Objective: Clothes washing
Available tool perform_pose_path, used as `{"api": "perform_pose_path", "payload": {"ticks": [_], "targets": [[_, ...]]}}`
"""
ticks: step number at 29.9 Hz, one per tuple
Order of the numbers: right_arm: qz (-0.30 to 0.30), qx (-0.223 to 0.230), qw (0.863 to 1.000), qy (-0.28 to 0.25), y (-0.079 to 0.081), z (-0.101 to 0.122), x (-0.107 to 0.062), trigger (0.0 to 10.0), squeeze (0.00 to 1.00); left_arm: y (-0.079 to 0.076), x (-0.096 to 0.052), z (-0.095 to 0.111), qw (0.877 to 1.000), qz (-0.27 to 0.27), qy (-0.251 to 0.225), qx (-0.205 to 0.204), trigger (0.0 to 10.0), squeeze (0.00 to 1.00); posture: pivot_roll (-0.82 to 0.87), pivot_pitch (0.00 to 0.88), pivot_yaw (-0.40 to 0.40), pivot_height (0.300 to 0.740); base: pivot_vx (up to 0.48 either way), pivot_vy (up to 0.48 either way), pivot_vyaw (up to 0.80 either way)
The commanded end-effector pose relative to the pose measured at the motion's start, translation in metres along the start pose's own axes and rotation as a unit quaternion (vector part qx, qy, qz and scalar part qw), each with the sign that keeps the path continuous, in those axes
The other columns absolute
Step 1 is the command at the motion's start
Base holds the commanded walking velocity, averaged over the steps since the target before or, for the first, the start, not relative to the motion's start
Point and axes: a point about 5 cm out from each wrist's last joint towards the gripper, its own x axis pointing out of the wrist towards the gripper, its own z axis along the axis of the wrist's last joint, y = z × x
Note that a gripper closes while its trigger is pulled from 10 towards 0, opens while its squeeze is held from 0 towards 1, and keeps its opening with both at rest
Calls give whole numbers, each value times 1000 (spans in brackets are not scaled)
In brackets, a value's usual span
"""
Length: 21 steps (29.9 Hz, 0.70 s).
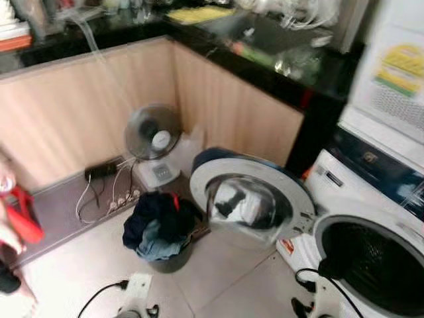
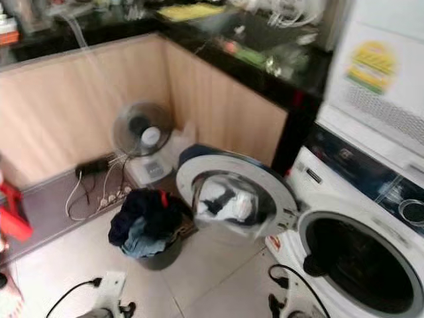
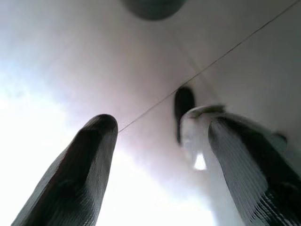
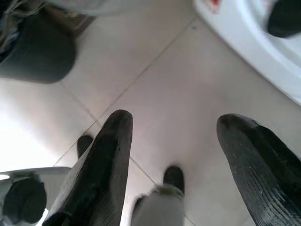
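one dark laundry basket (image 1: 162, 255) beside open washer (image 1: 371, 265).

White washing machine (image 1: 371, 218) with a black drum opening, and its round door (image 1: 248, 199) has a white ring around grey-tinted glass. A dark grey basket (image 1: 169, 258) holds clothes (image 1: 159, 225) in navy and pale blue with a red fleck on top. The floor tiles (image 1: 79, 271) are cream, the cabinet panels (image 1: 73, 112) light wood grain, the countertop (image 1: 265, 66) glossy black. A grey fan (image 1: 154, 132) sits on a white base. Red object (image 1: 23, 218) at the left edge, possibly plastic, too blurred to tell. The left gripper (image 3: 160, 160) and the right gripper (image 4: 178, 160) both show black, finely ribbed fingers.
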Motion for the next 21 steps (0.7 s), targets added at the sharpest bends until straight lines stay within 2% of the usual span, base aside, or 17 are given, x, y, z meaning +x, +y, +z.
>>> {"api": "perform_pose_path", "payload": {"ticks": [1,13,16,18,21], "targets": [[-9,-5,1000,10,-7,-5,-2,10000,0,-4,0,-2,1000,-6,4,3,10000,0,37,43,-10,740,0,0,800],[-7,-7,1000,11,-7,-4,-2,10000,0,-4,0,-1,1000,-6,3,0,10000,0,36,48,-12,740,0,0,800],[-8,6,1000,2,-7,-4,-2,10000,0,-4,0,-1,1000,-6,3,0,10000,0,36,48,-12,740,0,0,800],[-18,27,999,0,-8,-5,-2,10000,0,-4,0,-1,1000,-6,4,1,10000,0,36,48,-12,740,0,0,0],[-10,30,999,-3,-7,-4,-2,10000,0,-4,0,-1,1000,-7,5,7,10000,0,33,55,-15,740,0,0,0]]}}
